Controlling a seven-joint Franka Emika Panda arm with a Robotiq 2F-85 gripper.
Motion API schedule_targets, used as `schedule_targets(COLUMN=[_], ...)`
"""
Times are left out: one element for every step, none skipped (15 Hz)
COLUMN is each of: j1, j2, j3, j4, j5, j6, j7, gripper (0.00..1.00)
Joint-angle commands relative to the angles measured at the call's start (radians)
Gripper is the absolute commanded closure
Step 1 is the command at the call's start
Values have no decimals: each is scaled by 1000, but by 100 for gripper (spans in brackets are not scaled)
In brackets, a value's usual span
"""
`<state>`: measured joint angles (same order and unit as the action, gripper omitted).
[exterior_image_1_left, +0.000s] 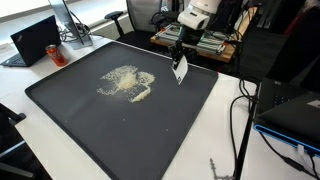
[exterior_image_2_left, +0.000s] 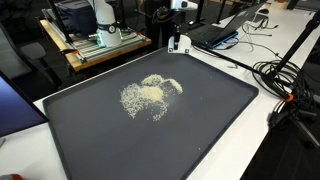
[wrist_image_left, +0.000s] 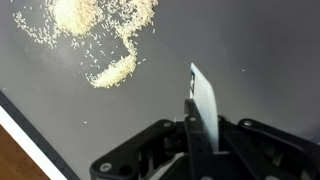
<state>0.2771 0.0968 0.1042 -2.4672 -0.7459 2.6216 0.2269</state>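
Dark mat (exterior_image_1_left: 70, 120), grain pile (exterior_image_1_left: 125, 82), cables (exterior_image_2_left: 283, 74) alongside, pincer (wrist_image_left: 196, 128) clamped on possibly plastic white card (wrist_image_left: 203, 98)

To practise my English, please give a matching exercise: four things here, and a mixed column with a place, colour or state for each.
1 gripper
2 white card
3 pale grains
4 laptop

a open, beside the black mat
b scattered in the middle of the mat
c shut
d pinched between the jaws

Pairs: 1-c, 2-d, 3-b, 4-a
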Motion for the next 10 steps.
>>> schedule_targets(j1=[-39,-44,-49,-53,-58,-62,-65,-69,-71,-74], j2=[-50,-57,-64,-71,-78,-83,-87,-90,-94,-96], j3=[24,24,23,23,22,22,23,23,23,23], j4=[-22,-24,-26,-27,-28,-29,-29,-28,-28,-28], j5=[74,85,90,94,96,102,104,110,113,117], j6=[-45,-53,-64,-76,-90,-101,-117,-133,-146,-161], j7=[-70,-81,-89,-95,-99,-109,-114,-123,-128,-135], gripper=[99,99,99,99,99,99,99,99,99,99])
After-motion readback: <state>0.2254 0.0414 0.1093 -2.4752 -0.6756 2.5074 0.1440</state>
